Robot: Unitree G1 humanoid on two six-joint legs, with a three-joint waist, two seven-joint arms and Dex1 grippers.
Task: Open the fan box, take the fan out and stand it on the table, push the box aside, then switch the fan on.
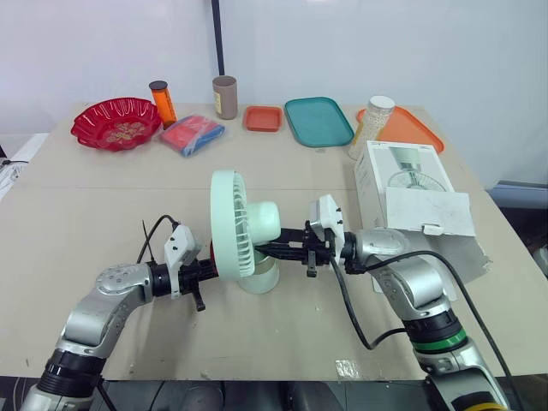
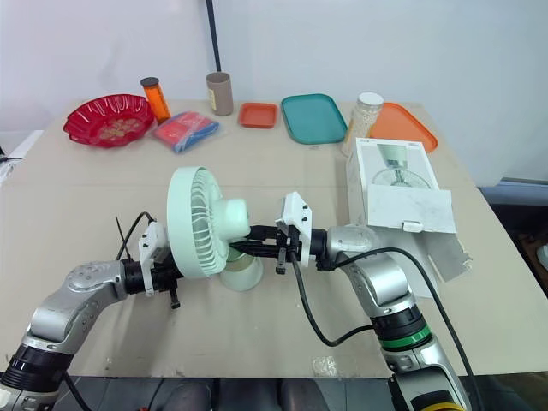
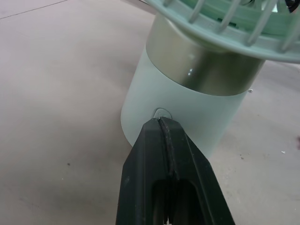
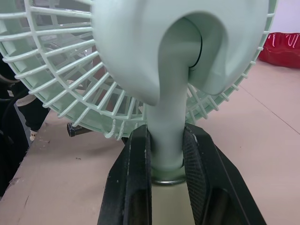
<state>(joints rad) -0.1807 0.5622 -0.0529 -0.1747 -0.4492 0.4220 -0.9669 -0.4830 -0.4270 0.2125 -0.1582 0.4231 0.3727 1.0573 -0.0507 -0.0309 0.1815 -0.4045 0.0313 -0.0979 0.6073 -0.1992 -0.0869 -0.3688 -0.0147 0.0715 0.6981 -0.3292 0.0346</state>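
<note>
A pale green fan stands upright on the tan table, its cage facing my left. My right gripper is shut on the fan's neck just above the base, one black finger on each side. My left gripper is shut with nothing in it. Its joined fingertips touch the round base at a small ring-shaped mark. To the right of the fan lies the white fan box, its flap hanging open toward me.
Along the table's far edge stand a red bowl, an orange bottle, a red and blue packet, a brown cup, a small orange tray, a teal tray, a white-lidded jar and an orange tray.
</note>
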